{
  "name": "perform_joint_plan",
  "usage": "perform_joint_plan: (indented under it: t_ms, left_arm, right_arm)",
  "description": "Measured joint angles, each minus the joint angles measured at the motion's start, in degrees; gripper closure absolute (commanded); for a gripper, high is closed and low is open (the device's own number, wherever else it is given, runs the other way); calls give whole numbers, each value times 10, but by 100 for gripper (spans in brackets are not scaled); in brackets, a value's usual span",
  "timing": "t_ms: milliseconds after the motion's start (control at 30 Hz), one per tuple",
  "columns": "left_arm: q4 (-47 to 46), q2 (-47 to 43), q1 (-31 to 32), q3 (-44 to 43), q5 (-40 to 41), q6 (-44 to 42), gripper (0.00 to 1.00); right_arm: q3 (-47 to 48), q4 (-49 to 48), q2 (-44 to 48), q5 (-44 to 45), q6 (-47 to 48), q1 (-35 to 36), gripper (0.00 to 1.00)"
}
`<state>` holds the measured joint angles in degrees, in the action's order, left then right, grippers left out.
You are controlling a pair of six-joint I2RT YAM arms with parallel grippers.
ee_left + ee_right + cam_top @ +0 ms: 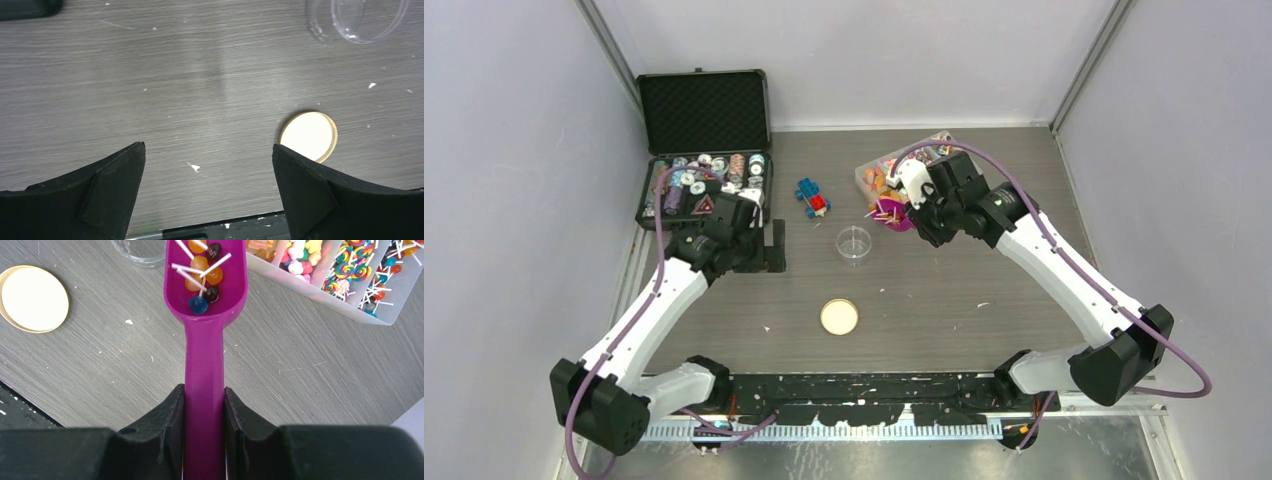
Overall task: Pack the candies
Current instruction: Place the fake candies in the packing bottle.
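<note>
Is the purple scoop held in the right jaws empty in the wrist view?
No, the purple scoop carries several small lollipops, orange, dark and blue, in its bowl.

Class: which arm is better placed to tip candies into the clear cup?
Right. The right gripper clamps the purple scoop of lollipops near the clear cup; the left gripper is open, empty.

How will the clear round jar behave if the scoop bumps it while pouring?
The clear round jar looks empty and thin-walled, so it is probably light and apt to slide on the smooth table. It looks squat, so tipping seems unlikely. The left gripper is open and away from it, so nothing steadies it.
</note>
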<state>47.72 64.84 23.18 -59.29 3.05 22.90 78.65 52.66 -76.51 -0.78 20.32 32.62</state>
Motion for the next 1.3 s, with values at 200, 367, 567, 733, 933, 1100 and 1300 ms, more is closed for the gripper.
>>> perform_joint_plan:
  t_ms: [200, 367, 567, 733, 933, 1100, 1300]
  left_arm:
    - [3, -68, 0, 25, 37, -24, 0]
    - [3, -81, 0, 25, 49, -28, 0]
    - [3, -81, 4, 25, 61, -30, 0]
    - [4, -81, 4, 25, 73, -30, 0]
    - [6, -81, 4, 25, 90, -30, 0]
    - [7, -81, 4, 25, 103, -28, 0]
    - [8, -80, 4, 25, 105, -28, 0]
  right_arm:
    - [3, 14, -5, 20, 4, 37, 100]
    - [2, 14, -44, 26, 4, 59, 99]
    - [2, 14, -88, 42, 4, 71, 99]
    - [3, 15, -98, 56, 4, 81, 99]
    - [26, 32, -103, 76, 5, 94, 99]
    - [45, 49, -117, 100, 5, 107, 99]
    - [53, 66, -121, 117, 6, 116, 100]
